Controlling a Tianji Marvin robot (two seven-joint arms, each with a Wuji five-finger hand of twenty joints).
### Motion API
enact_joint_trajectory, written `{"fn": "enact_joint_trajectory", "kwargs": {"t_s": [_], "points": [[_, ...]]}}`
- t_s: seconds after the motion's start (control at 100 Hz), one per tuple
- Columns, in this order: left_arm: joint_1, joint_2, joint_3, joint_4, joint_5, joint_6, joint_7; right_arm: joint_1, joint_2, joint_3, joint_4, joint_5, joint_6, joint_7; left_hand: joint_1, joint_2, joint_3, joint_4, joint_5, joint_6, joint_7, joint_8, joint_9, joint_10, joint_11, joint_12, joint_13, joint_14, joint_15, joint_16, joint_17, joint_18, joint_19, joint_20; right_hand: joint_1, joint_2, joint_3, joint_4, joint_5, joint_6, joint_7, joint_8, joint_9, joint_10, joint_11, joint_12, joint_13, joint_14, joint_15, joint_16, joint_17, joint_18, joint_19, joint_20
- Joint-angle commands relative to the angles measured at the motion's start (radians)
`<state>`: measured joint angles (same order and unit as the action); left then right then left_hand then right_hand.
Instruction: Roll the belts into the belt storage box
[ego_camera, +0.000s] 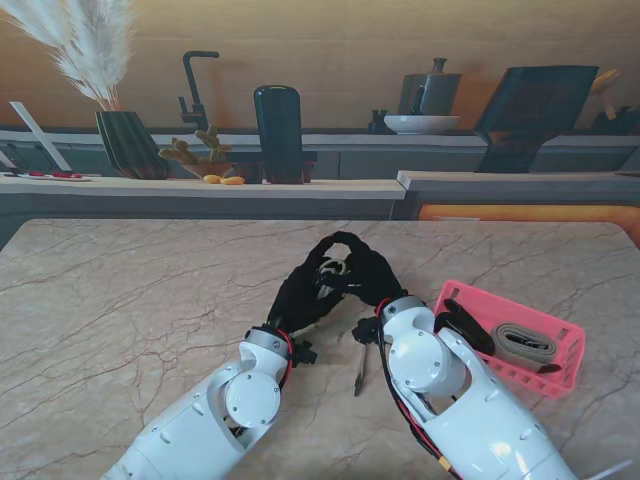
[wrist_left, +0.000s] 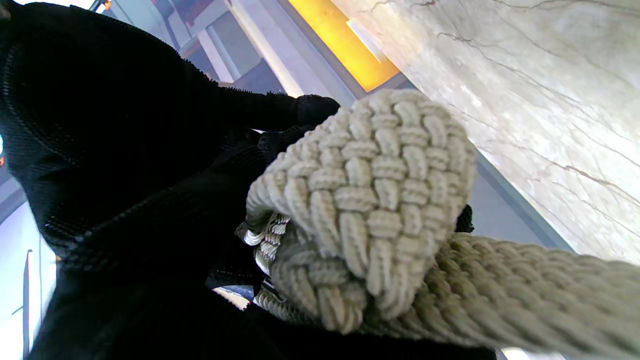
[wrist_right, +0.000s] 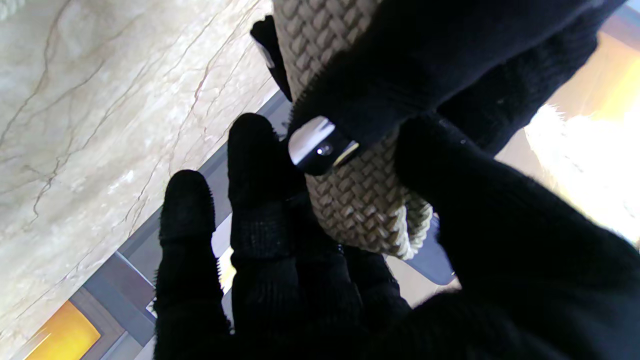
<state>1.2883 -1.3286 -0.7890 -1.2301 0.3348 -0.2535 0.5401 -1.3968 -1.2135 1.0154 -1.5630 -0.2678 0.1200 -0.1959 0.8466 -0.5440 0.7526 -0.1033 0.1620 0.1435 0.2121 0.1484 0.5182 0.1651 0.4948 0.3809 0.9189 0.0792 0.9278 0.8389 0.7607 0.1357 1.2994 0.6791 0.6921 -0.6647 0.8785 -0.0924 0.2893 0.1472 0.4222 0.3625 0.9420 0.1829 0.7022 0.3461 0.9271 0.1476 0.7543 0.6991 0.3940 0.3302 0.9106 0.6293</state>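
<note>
A beige woven belt (ego_camera: 332, 268) is partly coiled and held up over the middle of the marble table (ego_camera: 140, 300) between my two black-gloved hands. My left hand (ego_camera: 300, 290) is part open around the coil (wrist_left: 360, 200), and the loose tail (wrist_left: 525, 295) runs back past the wrist. My right hand (ego_camera: 368, 272) holds the same coil (wrist_right: 360, 205) from the other side, next to a shiny metal piece (wrist_right: 322, 147). A dark thin tool lies on the table between the forearms. The pink storage box (ego_camera: 568, 350) sits on the right, holding a black belt (ego_camera: 462, 322) and a rolled grey belt (ego_camera: 525, 345).
Beyond the table's far edge runs a counter with a dark vase of pampas grass (ego_camera: 128, 140), a black faucet (ego_camera: 195, 95), a black canister (ego_camera: 278, 132) and a white bowl (ego_camera: 420, 123). My right forearm (ego_camera: 470, 410) lies close beside the pink box.
</note>
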Motion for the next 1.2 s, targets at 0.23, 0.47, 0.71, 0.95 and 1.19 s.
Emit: {"fn": "enact_joint_trajectory", "kwargs": {"t_s": [0.23,0.47,0.71,0.95,1.19], "points": [[-0.008,-0.002,0.010,0.001,-0.004,0.010,-0.018,0.018,-0.017,-0.021,0.028,0.013,-0.019,-0.041,-0.016,0.007,0.028,0.029,-0.004,-0.026,-0.014,0.004,-0.010,-0.008,0.010,-0.003,0.030,-0.065,0.038,0.011,0.003,-0.036,0.027,0.004,0.126,-0.012,0.083,-0.040,-0.025,-0.110,0.114,-0.009,0.058,-0.096,0.122,0.032,0.010,-0.066,0.131,0.061,-0.003,-0.060,0.064,0.014],[-0.013,-0.006,0.006,0.017,-0.018,0.041,-0.017,-0.035,-0.001,0.033,-0.029,-0.077,-0.096,-0.077,-0.010,0.023,0.011,0.034,-0.001,-0.031,0.012,0.017,0.005,-0.018,0.026,0.005,0.006,-0.038,0.052,0.028,-0.033,-0.005,0.043,0.021,0.128,-0.011,0.102,-0.036,-0.021,-0.086,0.138,-0.019,0.044,-0.070,0.150,0.035,0.008,-0.059,0.155,0.075,0.004,-0.061,0.073,0.017],[-0.010,-0.009,0.005,0.015,-0.024,0.042,-0.011,-0.060,0.011,0.070,-0.067,-0.149,-0.164,-0.099,0.004,0.032,0.010,0.041,-0.003,-0.037,0.074,0.051,0.044,-0.024,0.071,0.044,0.000,-0.036,0.054,0.028,-0.048,0.003,0.055,0.023,0.123,-0.007,0.106,-0.030,-0.015,-0.087,0.145,-0.024,0.037,-0.068,0.163,0.035,0.010,-0.064,0.161,0.079,0.018,-0.065,0.075,0.013],[-0.007,-0.006,0.004,0.010,-0.040,0.047,-0.032,-0.055,0.012,0.071,-0.061,-0.164,-0.173,-0.105,0.049,0.017,-0.049,-0.002,-0.015,-0.045,0.310,0.168,0.193,-0.041,0.116,0.264,0.012,-0.010,0.044,0.017,-0.053,0.034,0.056,0.020,0.116,-0.002,0.103,-0.023,-0.010,-0.098,0.152,-0.026,0.032,-0.069,0.170,0.033,0.010,-0.070,0.164,0.081,0.024,-0.068,0.074,0.009],[0.010,-0.007,-0.013,-0.013,-0.091,0.054,-0.051,-0.057,0.019,0.083,-0.061,-0.205,-0.196,-0.107,0.146,0.148,-0.198,0.002,0.288,-0.039,0.485,0.258,0.399,-0.013,0.011,0.303,0.037,0.098,-0.022,-0.078,-0.086,0.144,0.051,-0.047,0.115,0.002,0.095,-0.016,0.076,-0.156,0.204,-0.008,0.032,-0.069,0.172,0.032,0.009,-0.075,0.161,0.081,0.022,-0.062,0.072,0.004]]}}
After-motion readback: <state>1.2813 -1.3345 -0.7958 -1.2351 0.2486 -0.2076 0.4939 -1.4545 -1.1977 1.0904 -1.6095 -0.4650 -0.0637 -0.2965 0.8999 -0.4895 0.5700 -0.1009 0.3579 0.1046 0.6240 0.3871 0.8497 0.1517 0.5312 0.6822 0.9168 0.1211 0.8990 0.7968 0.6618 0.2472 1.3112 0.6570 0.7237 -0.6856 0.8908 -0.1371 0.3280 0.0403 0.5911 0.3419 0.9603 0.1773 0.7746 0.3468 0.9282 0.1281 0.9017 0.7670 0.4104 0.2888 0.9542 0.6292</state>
